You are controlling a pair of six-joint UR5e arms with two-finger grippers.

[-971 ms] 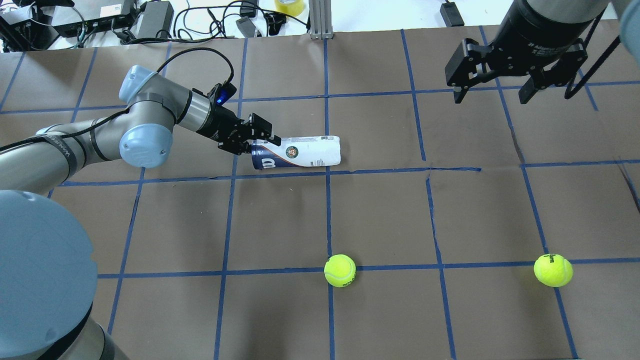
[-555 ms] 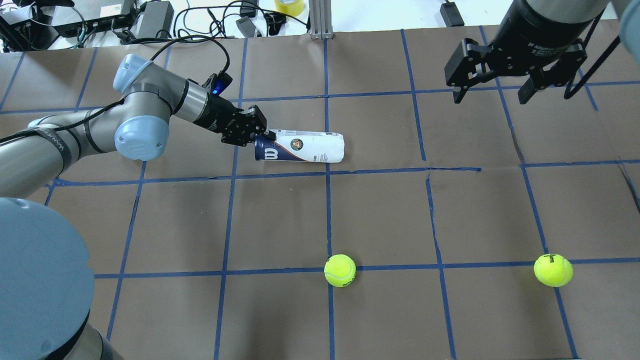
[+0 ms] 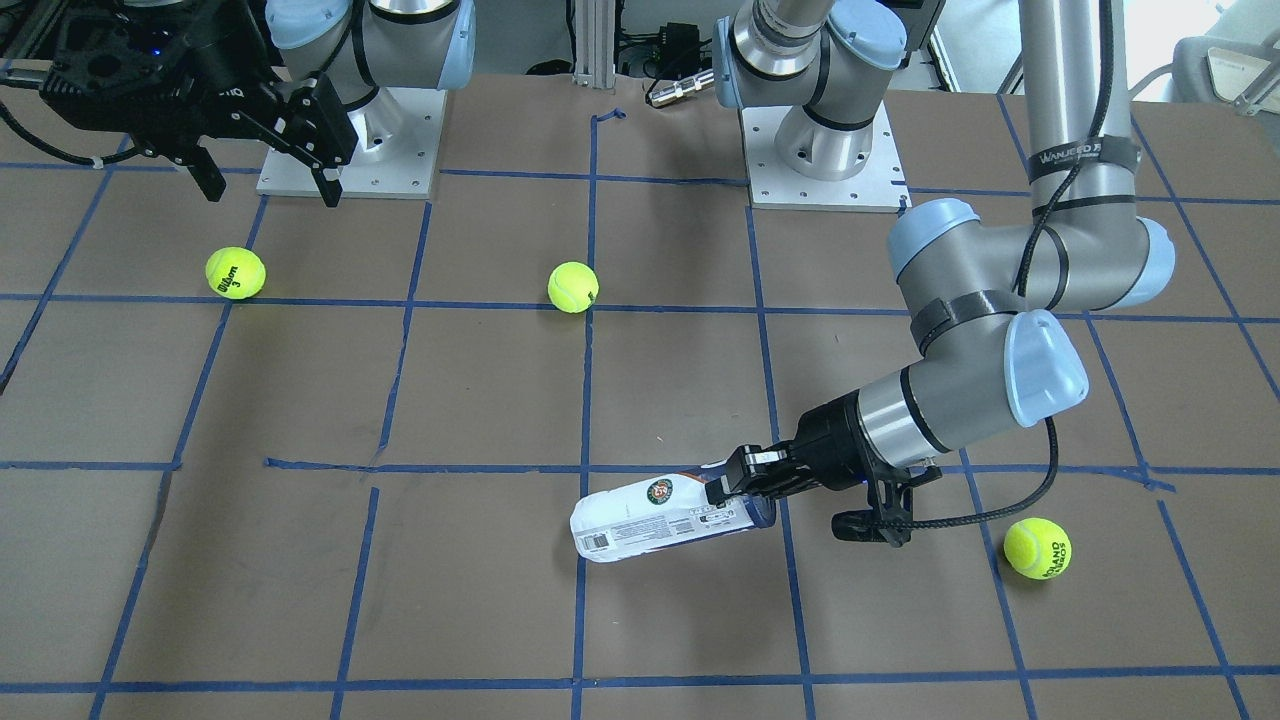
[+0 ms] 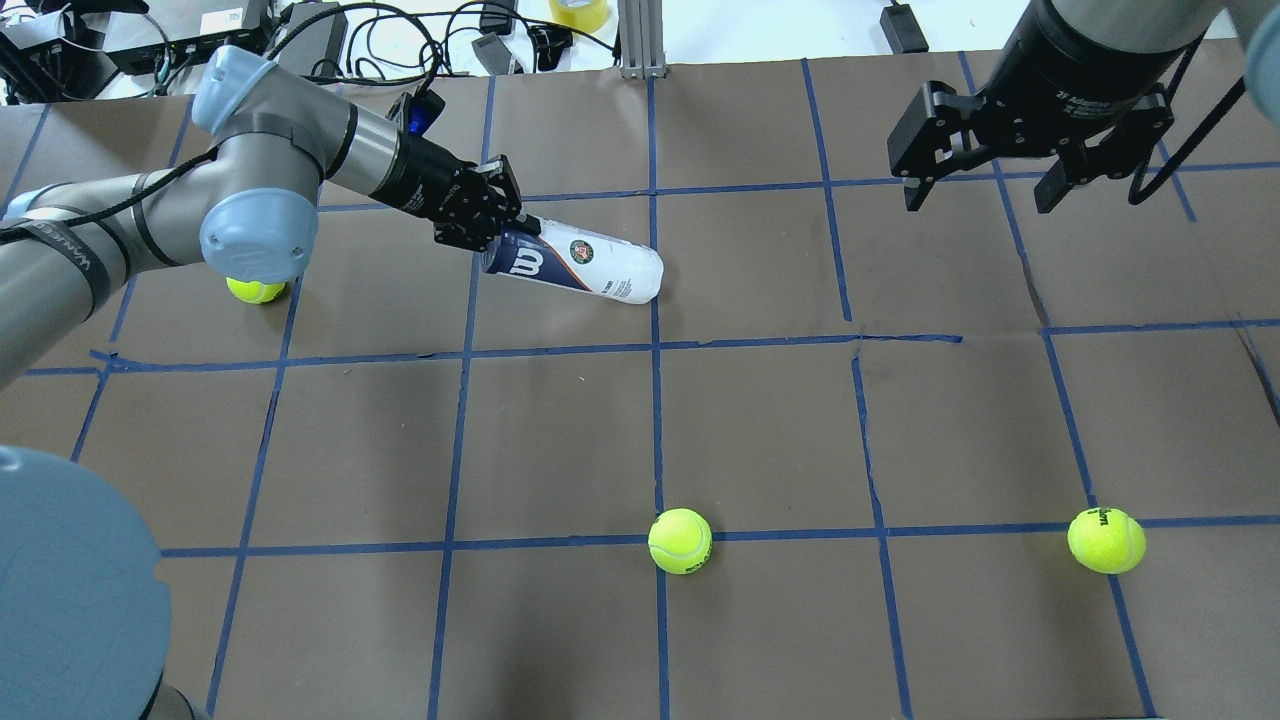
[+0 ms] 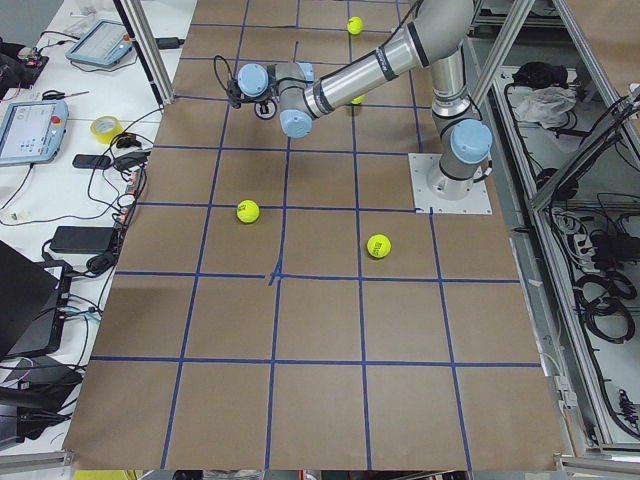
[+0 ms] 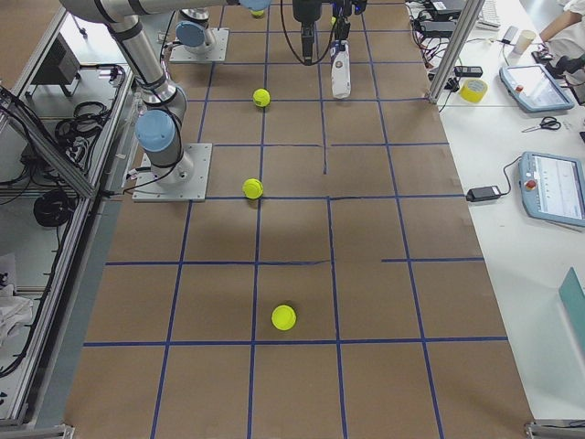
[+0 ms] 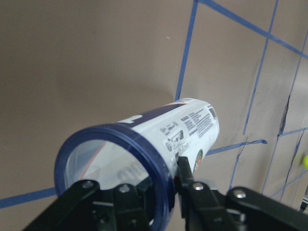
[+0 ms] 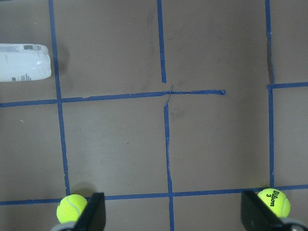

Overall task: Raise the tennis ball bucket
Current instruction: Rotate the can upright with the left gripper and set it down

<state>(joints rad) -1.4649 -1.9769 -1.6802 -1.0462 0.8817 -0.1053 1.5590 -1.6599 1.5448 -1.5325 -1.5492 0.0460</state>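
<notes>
The left gripper [image 4: 503, 222] has its fingers closed on the dark blue rim of the tennis ball can [image 4: 585, 265], at the open mouth. The can is slanted over the table [image 4: 760, 430], white end low; whether that end touches the paper cannot be told. The right gripper [image 4: 978, 195] is wide open and empty, well apart. A rim pinch is a thin hold, so the lift should probably go slowly and straight up, without wrist twist — otherwise the can may swing or slip.
</notes>
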